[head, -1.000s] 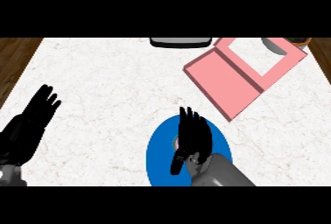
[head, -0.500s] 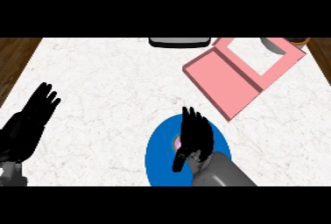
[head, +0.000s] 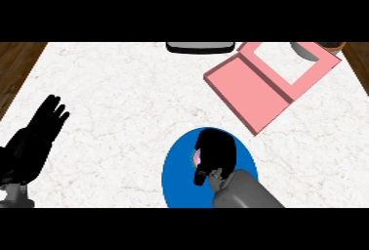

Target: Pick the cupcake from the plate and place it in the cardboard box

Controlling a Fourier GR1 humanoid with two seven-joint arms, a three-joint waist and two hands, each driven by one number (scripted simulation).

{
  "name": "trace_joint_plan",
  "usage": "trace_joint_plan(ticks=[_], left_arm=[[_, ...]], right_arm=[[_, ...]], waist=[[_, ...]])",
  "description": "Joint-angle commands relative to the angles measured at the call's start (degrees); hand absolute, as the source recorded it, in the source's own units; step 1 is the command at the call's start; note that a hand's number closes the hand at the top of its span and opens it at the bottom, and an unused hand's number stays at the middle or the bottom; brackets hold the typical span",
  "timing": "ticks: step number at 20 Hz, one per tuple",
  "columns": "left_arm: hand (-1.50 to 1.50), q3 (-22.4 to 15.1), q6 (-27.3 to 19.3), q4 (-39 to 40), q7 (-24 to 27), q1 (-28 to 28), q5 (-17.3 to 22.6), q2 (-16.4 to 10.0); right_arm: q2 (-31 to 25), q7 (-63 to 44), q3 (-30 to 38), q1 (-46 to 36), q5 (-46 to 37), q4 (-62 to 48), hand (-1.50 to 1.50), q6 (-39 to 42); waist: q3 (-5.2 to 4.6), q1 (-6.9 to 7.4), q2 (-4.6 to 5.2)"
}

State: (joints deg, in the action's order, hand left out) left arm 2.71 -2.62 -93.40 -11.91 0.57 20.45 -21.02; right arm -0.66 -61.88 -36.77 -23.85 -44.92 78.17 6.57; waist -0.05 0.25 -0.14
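Head view, looking down on the white marbled stone counter (head: 122,88). The robot's black right hand (head: 215,149) lies over the round, glossy blue plate (head: 176,171), its fingers curled down round the small pink-topped cupcake (head: 194,157). Only a pale pink sliver of the cupcake shows at the hand's left edge; the rest is hidden, and whether it has left the plate cannot be told. The cupcake is judged light, soft and easily crushed, with a top that would smear, so the hold belongs low on the sides of its base. The pink, flat-walled cardboard box (head: 252,93) lies open, well apart toward the far right, its lid folded out flat. The black left hand (head: 39,134) rests open at the near left, fingers straight. A dark grey rounded object (head: 200,47) sits at the counter's far edge.
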Motion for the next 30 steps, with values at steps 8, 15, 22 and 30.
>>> trace_joint_plan(ticks=[8, 15, 22, 30], left_arm=[[0.0, -1.48, 0.88, 1.39, 0.85, 2.15, -2.16, 1.94], [0.0, 0.87, 3.62, 2.37, -0.38, 4.53, -0.47, 0.13], [0.0, 0.98, 2.85, 1.68, -0.58, 2.04, -1.6, 1.15], [0.0, 2.07, 2.14, 0.66, -1.99, 1.09, -1.7, 1.0]], right_arm=[[0.65, 15.4, -1.23, -26.29, 12.67, -24.72, 1.5, -0.86], [0.65, 16.27, -9.13, -33.81, 16.84, -34.94, 1.5, -11.91], [0.66, 10.1, -12.18, -41.1, 16.93, -26.45, 1.5, -13.76], [0.45, -2.34, -6.47, -50.66, 5.47, -19.03, 1.5, -16.15]], waist=[[0.06, 3.54, 0.93], [0.03, 3.35, 0.81], [0.01, 2.14, 0.23], [0.05, -0.43, -0.34]])
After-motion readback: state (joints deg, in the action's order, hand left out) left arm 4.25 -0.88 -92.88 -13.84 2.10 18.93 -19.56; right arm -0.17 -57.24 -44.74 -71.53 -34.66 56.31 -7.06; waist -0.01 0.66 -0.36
